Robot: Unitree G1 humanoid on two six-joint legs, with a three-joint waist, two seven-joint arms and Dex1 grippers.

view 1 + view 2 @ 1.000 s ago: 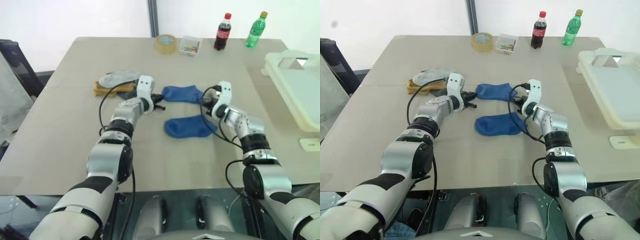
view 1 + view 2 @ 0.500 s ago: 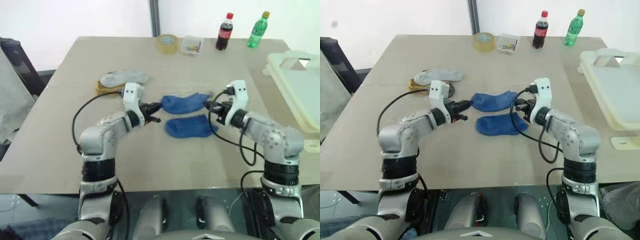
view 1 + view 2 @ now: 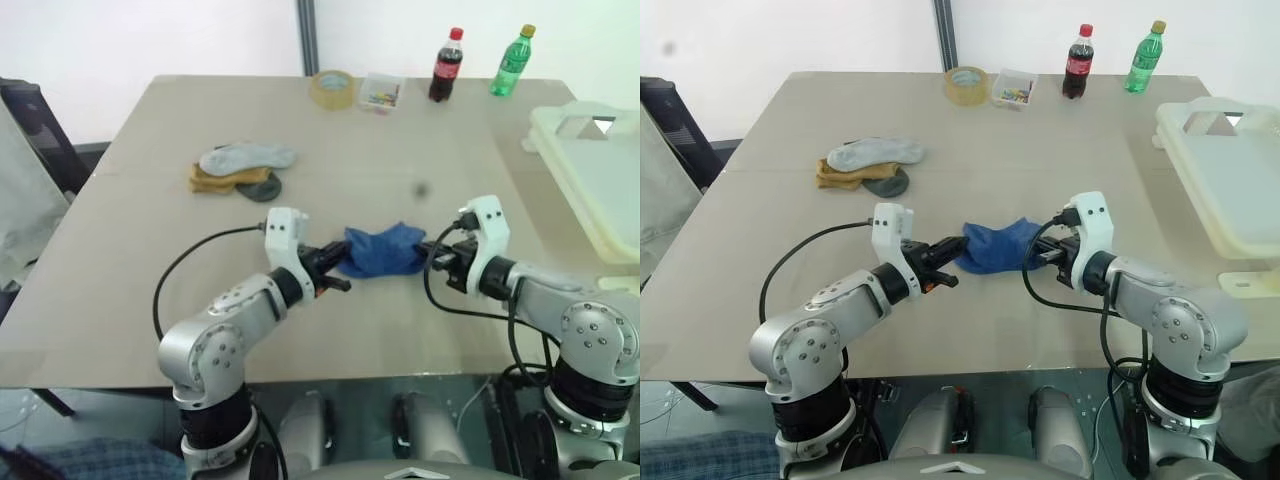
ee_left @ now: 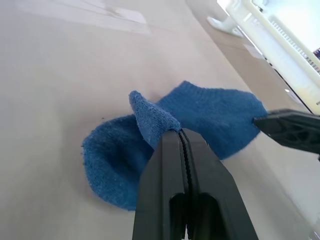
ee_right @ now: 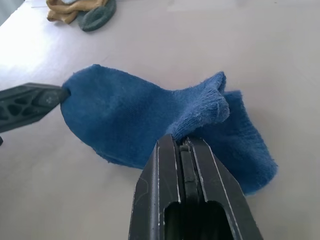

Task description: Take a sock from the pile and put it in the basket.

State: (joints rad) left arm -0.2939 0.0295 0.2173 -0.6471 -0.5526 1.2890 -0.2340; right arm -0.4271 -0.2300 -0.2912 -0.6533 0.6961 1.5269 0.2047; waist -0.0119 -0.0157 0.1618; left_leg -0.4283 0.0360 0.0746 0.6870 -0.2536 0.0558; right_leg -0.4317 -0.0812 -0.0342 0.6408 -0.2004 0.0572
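A crumpled blue knit sock (image 3: 383, 250) is held over another low-centre on the beige tabletop (image 3: 150, 220), its long axis across the frame — the left gripper (image 3: 333, 272) and right gripper (image 3: 436, 262) each pinch one end, jaws pressed together. The cream plastic basket (image 3: 590, 170) sits at the right edge, nearer the right arm.

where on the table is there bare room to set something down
Bare: the wide table stretch left of the left gripper, and the middle, between the blue socks and the tape roll. Crowded: the far edge with the clear box and bottles, the pile, and the right side by the basket.
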